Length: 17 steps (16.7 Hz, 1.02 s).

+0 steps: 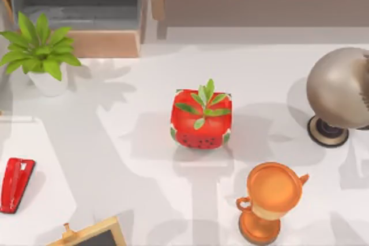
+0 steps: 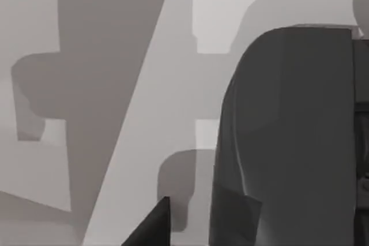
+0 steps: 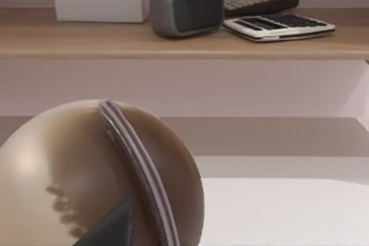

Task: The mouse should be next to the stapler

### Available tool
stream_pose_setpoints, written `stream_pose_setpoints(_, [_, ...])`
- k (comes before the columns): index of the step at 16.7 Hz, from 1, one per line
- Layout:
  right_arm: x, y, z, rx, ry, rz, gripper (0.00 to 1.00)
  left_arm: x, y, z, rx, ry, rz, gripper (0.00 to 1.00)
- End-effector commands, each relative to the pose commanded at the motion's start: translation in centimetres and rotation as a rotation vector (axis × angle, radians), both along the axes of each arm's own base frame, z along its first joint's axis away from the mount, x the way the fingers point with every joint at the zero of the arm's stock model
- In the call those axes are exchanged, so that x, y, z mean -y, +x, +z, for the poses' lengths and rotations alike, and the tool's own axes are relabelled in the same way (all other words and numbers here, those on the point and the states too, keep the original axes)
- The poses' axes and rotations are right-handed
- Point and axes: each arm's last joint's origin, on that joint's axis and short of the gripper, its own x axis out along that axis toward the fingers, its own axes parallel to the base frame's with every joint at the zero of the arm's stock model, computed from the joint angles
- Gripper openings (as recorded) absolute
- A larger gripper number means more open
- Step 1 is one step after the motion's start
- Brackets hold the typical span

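While no mouse can be made out, the stapler (image 1: 15,184) lies flat at the lower left of the top view, on the white worktop (image 1: 132,159). Stapler: glossy, stiff, likely light and slippery; best taken across its narrow sides. Strawberry cube (image 1: 200,119) at centre, trophy (image 1: 268,201) lower right. Tool state, both arms: cannot tell.
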Motion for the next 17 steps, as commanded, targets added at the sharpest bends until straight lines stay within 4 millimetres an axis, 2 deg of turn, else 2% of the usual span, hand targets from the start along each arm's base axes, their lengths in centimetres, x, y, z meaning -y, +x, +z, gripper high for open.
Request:
stream_pose_setpoints(8, [0.00,0.00,0.00,0.000,0.000,0.000,1.00,0.00,0.00,0.00,0.000,0.000,0.000,0.02])
stream_pose_setpoints(17, [0.00,0.00,0.00,0.000,0.000,0.000,1.00,-0.07,-0.03,0.16,0.003,0.001,0.000,0.00])
